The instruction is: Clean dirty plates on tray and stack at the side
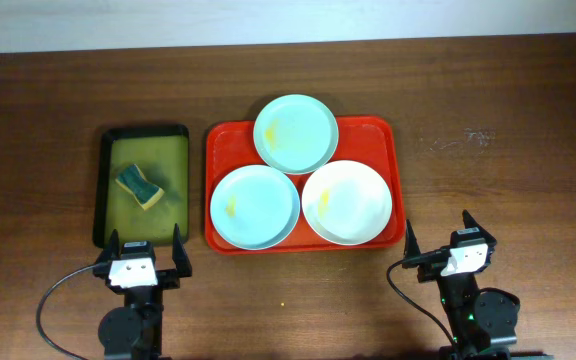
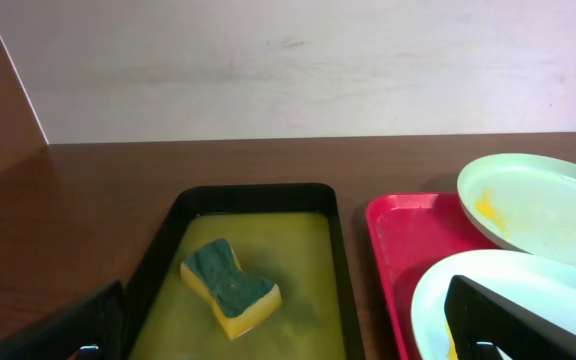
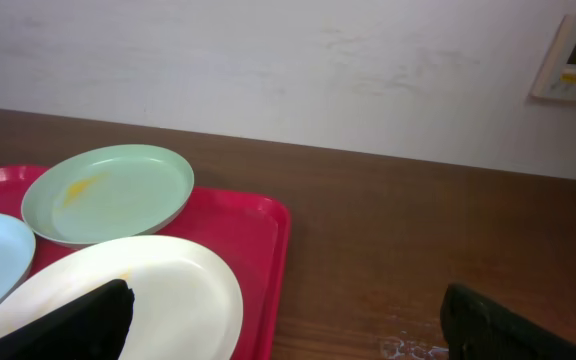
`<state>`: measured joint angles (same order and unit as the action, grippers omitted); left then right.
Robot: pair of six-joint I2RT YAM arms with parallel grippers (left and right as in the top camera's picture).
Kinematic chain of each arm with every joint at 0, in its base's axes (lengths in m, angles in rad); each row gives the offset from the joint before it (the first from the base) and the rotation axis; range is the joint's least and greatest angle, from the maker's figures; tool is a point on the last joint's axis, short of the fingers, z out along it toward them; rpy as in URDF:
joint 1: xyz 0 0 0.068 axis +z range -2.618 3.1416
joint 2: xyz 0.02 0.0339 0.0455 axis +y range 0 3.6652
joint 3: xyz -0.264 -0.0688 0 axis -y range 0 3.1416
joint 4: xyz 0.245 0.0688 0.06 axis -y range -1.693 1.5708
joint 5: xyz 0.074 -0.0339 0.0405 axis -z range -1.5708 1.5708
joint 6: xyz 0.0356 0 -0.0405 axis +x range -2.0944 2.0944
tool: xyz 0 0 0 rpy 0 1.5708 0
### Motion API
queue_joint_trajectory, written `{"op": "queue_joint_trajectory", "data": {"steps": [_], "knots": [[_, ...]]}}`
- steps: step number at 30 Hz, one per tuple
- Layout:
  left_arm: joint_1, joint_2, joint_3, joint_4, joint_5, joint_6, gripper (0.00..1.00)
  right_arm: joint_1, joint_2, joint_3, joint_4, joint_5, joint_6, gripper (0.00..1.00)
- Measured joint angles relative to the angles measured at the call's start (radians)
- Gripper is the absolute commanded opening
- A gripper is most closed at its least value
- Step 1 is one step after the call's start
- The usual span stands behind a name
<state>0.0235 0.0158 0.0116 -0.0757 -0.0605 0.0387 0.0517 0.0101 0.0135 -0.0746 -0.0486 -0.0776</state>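
The red tray (image 1: 378, 135) lies mid-table and holds three plates. The mint green plate (image 1: 296, 133) with a yellow smear sits at the back; it also shows in the left wrist view (image 2: 543, 205) and the right wrist view (image 3: 108, 192). The pale blue plate (image 1: 255, 207) with a yellow smear sits front left. The white plate (image 1: 345, 203) sits front right. My left gripper (image 1: 146, 250) is open and empty in front of the black tray. My right gripper (image 1: 438, 238) is open and empty at the red tray's front right corner.
A smaller black tray (image 1: 108, 170) with a greenish inside lies left of the red tray and holds a yellow sponge with a green top (image 1: 139, 186), also in the left wrist view (image 2: 230, 287). Bare wooden table (image 1: 498, 140) lies to the right. A wall runs along the back.
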Motion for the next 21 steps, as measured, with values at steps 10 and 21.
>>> {"op": "queue_joint_trajectory", "data": {"steps": [10,21], "knots": [[0.000,0.000,0.000,0.000,0.001,0.000,0.99,0.000,0.000,0.000,0.000,0.000,0.001,0.99],[-0.001,0.009,0.000,0.418,0.910,-0.005,0.99,0.000,0.002,0.000,0.000,0.000,0.000,0.99]]}}
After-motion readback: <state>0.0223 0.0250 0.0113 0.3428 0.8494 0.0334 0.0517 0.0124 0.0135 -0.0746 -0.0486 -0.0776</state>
